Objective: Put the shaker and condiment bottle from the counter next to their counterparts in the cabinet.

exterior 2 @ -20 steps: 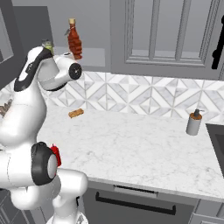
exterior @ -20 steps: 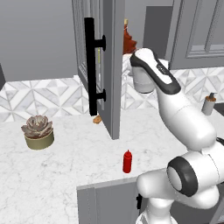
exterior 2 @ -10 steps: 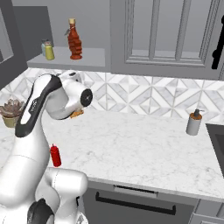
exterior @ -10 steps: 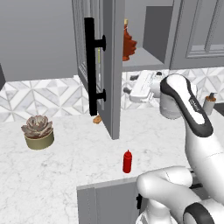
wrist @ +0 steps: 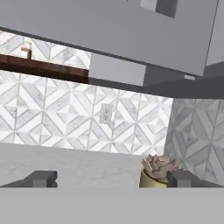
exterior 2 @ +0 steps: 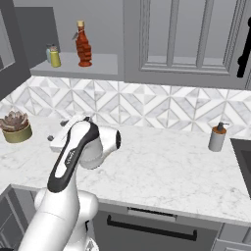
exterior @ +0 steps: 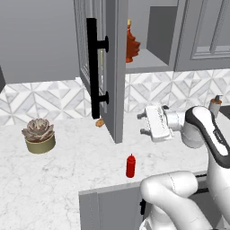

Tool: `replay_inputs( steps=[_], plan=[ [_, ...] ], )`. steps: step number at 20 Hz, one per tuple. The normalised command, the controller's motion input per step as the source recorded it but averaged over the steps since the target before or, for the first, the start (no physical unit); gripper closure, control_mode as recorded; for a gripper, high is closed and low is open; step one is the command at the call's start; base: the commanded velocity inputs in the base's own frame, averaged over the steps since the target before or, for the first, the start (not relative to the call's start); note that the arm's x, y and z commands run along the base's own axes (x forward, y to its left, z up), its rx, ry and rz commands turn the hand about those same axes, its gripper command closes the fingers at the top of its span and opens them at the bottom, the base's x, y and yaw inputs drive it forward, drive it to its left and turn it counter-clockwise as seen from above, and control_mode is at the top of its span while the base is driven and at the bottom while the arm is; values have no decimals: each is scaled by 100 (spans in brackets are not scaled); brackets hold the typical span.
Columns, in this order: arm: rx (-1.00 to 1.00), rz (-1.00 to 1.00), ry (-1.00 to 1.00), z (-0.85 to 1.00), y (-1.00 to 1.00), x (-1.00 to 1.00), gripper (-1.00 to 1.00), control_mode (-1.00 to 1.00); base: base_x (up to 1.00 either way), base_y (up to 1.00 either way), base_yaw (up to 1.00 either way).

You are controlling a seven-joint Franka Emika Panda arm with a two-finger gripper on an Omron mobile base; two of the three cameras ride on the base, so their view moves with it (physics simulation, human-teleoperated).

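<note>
Since half a second ago the arm has swung lower and turned: its gripper (exterior: 143,124), which hung level with the cabinet's underside, now sits low over the counter (exterior: 67,175), fingers pointing sideways toward the open door. In the hand view the two fingertips (wrist: 41,178) stand wide apart with nothing held between them, so the gripper is spread and empty. In the right base view the bent elbow hides most of the hand, and the white gripper body (exterior 2: 62,139) and both dark fingertips peek out at its left.

Nearest the base, the condiment bottle (exterior: 130,165) stands upright on the marble close to the front edge, in front of and below the gripper and not touching it; its place has not changed. A potted succulent (exterior: 39,135) sits off to the left, and the hand view catches it (wrist: 158,170) just left of the right fingertip. A small brown item (exterior: 100,122) lies on the counter behind the door's lower edge. A grey pump dispenser (exterior 2: 217,137) stands far right by the backsplash.

Higher and farther back, the cabinet (exterior: 117,67) door hangs open with its black bar handle (exterior: 92,67) facing the camera. On the shelf the shaker (exterior 2: 55,58) already stands, with a leaf-shaped bottle (exterior 2: 84,45) near it on the right.
</note>
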Motion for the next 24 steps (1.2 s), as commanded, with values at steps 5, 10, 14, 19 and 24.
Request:
replay_inputs(
  steps=[5, 10, 14, 19, 24],
  plan=[
    [-1, 7, 14, -52, 11, -1, -100, -100, 0, 0, 0],
    [-27, 24, 33, -100, 0, -12, -100, -100, 0, 0, 0],
    [-12, 18, 16, -71, 0, -7, -100, -100, 0, 0, 0],
    [1, 9, 4, -39, 0, 0, -100, -100, 0, 0, 0],
    [0, 4, 0, -25, 0, 0, -100, -100, 0, 0, 0]
  ],
)
